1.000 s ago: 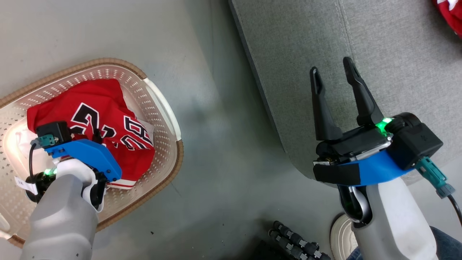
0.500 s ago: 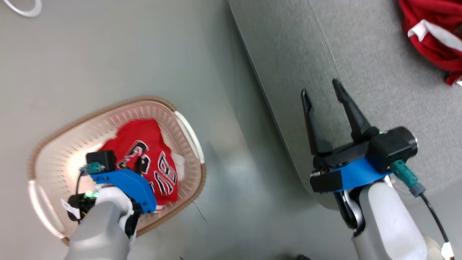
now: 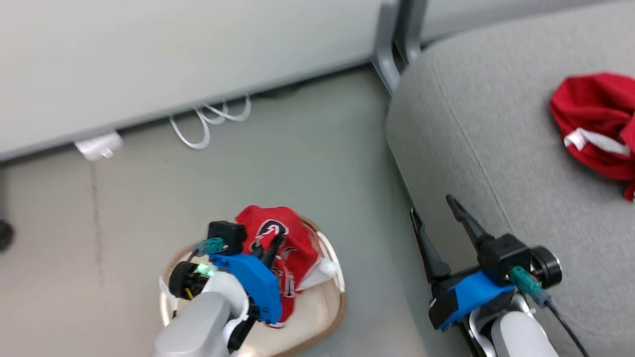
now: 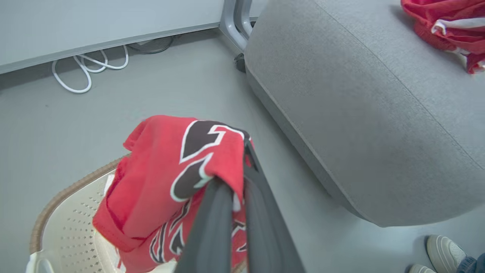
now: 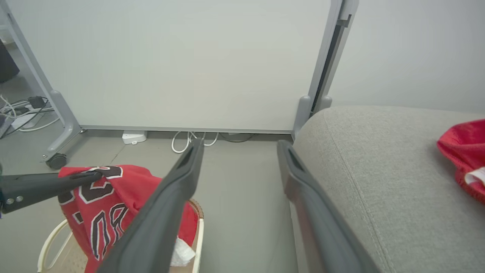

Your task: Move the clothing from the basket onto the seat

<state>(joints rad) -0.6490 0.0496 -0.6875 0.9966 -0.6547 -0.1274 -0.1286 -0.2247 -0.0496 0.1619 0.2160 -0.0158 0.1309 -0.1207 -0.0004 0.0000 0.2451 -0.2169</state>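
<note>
My left gripper [image 3: 270, 245] is shut on a red jersey [image 3: 285, 235] with black-and-white numbers. The clothing hangs from the shut fingers above the cream basket [image 3: 331, 317] with its brown rim, its lower part still over the basket's inside. In the left wrist view the jersey [image 4: 163, 178] drapes over my fingers, above the basket rim [image 4: 57, 197]. A second red jersey [image 3: 593, 124] lies crumpled on the grey seat [image 3: 496, 163] at the right. My right gripper [image 3: 431, 206] is open and empty, by the seat's near edge.
A white panel on a wheeled grey frame [image 5: 60, 125] stands behind the basket. White cables [image 3: 208, 119] and a power strip [image 3: 96, 146] lie on the floor at its foot. A person's shoe [image 4: 445, 252] is near the seat's corner.
The head camera has swung up, shifting the whole picture. My left gripper, shut on the jersey, has lifted it from the basket's floor. The right gripper stays open.
</note>
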